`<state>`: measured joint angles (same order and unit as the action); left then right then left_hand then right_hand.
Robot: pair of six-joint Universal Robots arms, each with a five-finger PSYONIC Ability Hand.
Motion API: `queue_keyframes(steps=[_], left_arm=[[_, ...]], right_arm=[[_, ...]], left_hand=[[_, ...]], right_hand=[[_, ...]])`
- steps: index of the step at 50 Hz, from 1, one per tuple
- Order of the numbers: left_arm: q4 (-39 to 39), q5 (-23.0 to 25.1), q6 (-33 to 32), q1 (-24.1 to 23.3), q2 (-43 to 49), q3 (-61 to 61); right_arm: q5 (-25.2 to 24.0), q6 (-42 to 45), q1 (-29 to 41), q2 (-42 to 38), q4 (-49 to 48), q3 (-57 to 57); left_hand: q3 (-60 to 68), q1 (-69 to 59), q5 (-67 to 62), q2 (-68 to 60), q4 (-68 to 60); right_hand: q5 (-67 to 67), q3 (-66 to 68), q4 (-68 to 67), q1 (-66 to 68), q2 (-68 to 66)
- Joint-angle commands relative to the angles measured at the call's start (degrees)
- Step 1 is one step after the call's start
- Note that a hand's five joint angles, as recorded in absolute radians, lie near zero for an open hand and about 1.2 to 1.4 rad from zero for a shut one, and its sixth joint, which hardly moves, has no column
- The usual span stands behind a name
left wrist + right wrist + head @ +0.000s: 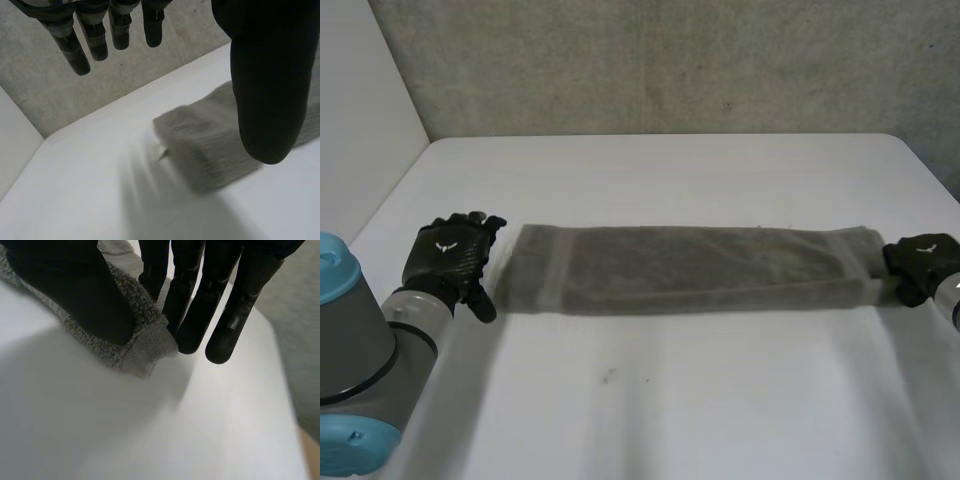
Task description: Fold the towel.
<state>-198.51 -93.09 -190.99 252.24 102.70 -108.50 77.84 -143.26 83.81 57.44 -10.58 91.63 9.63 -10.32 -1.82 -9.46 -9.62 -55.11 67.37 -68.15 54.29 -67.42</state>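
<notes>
Now | left hand (448,255) released beside towel (690,268) | right hand (923,262), partly cropped, pinches end

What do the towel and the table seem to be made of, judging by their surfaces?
Towel: grey terry cloth, probably cotton, though the fibre cannot be told; the right wrist view shows a nubby looped pile and a flatter woven hem. Table: smooth white top, matt with a faint sheen, likely laminate or painted board; no grain or seams show.
</notes>
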Motion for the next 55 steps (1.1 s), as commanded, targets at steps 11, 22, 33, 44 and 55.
queue_keyframes(steps=[11,22,33,44,55], left_arm=[[0.0,-0.1,0.0,-0.1,-0.2,-0.8],[0.0,-0.1,0.0,0.3,-0.3,-1.0],[-0.7,0.0,0.0,0.6,-0.2,-1.1],[-1.6,0.1,-0.1,0.4,0.5,-1.5],[-1.9,0.6,-0.1,-1.9,0.0,0.6]], right_arm=[[14.7,11.4,1.1,5.7,-8.3,-4.6],[6.6,3.5,27.5,8.1,-10.2,-7.5],[-0.2,3.8,48.4,-4.3,-15.2,-8.0],[3.8,7.1,51.5,-9.3,-14.3,-9.1],[7.1,-13.6,41.4,8.2,-13.6,-1.2]], left_hand=[[0.4,0.3,1.8,-0.5,-0.4],[0.4,0.3,1.8,-0.5,-0.4],[0.4,0.3,1.8,-0.5,-0.4],[0.4,0.3,1.8,-0.5,-0.4],[0.4,0.3,1.8,-0.5,-0.4]], right_hand=[[-14.9,12.6,-11.9,25.7,-12.6],[-14.9,12.6,-11.9,25.7,-12.6],[-14.9,12.6,-11.9,25.7,-12.6],[55.1,-57.4,58.1,-44.3,57.4],[55.1,-57.4,58.1,-44.3,57.4]])
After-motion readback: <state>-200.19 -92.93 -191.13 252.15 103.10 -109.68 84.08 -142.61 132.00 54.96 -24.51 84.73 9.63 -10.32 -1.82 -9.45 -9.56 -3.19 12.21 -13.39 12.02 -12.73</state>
